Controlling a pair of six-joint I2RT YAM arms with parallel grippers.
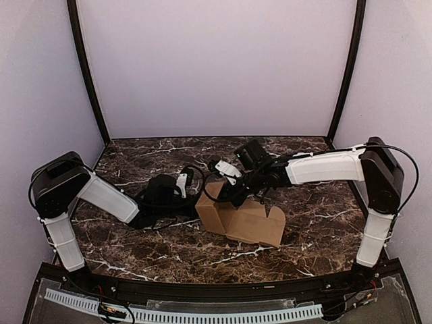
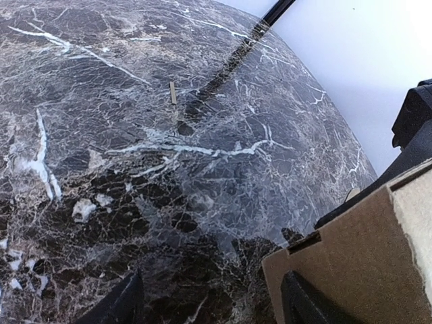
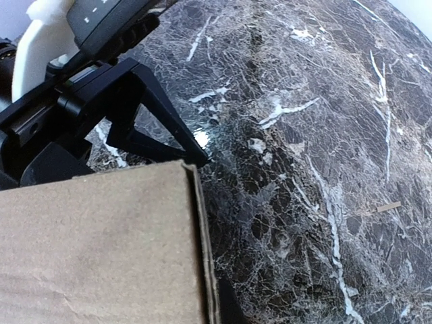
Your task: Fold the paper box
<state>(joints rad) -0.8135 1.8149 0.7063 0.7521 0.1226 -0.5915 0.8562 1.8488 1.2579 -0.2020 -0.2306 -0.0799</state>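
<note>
The paper box stands near the middle of the table, partly formed. Its left part is already raised into a cube-like shell, and its right part is a spread of flaps that are not yet tucked. It is plain brown cardboard, which I judge to be light and thin. The panels should be stiff across their faces and bend readily along the die-cut creases. It should slide easily on the polished marble if I push it from one side only, and it will crush or kink if I squeeze it mid-panel.

I judge the best holds to be panel edges close to a crease, with one tool pinching while the other braces the opposite wall.

The right tool reaches in from the right onto the top edge of the raised shell. Its jaws are closed, and in its wrist view a cardboard panel runs straight into them, so I read this as a pinch on that wall.

The left tool lies low against the shell's left side. Its fingers stand wide apart, with the box's near corner between them and nothing clamped.
</note>
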